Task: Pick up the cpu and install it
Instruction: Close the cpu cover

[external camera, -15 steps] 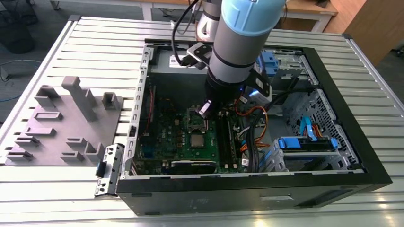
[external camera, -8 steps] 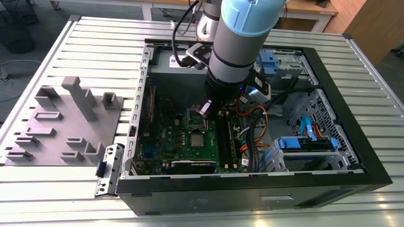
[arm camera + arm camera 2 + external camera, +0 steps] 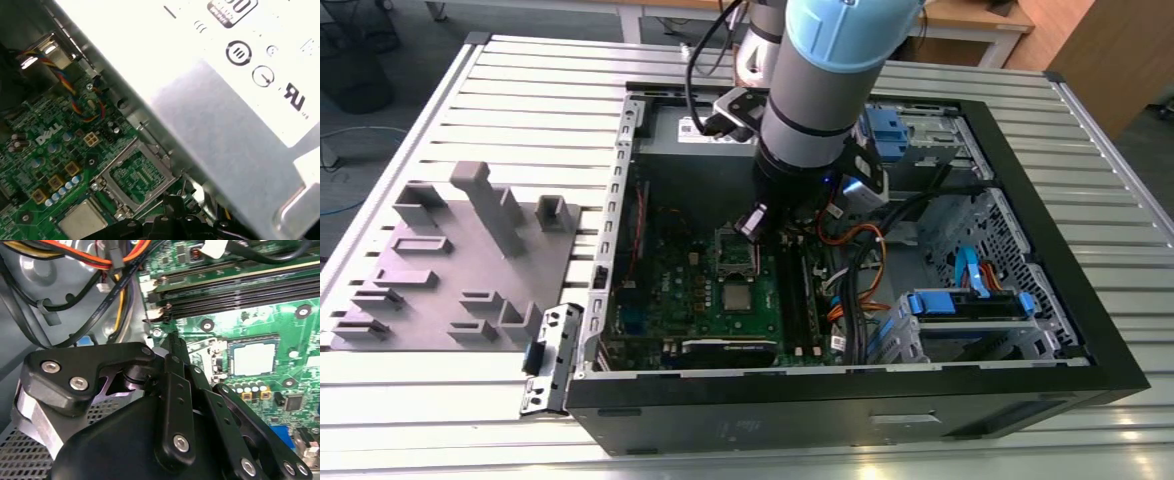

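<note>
The cpu [image 3: 738, 297] is a small silver-grey square lying flat in its socket on the green motherboard [image 3: 680, 290] inside the open computer case. In both wrist views it lies seated: cpu [image 3: 253, 359], cpu [image 3: 82, 220]. Beside it the socket's metal frame [image 3: 135, 177] stands swung open, also seen as a frame [image 3: 736, 257] in the exterior view. My gripper [image 3: 753, 222] hangs just above that frame, shut, with nothing held. Its dark linkage [image 3: 175, 390] taper to a point above the board.
The black case wall [image 3: 854, 385] rings the board. Orange and black cables [image 3: 854, 255] and blue drive brackets [image 3: 967, 305] crowd the exterior view's right. A silver power supply [image 3: 225, 100] looms close to the socket. A grey plastic tray [image 3: 454, 260] lies on the slatted table.
</note>
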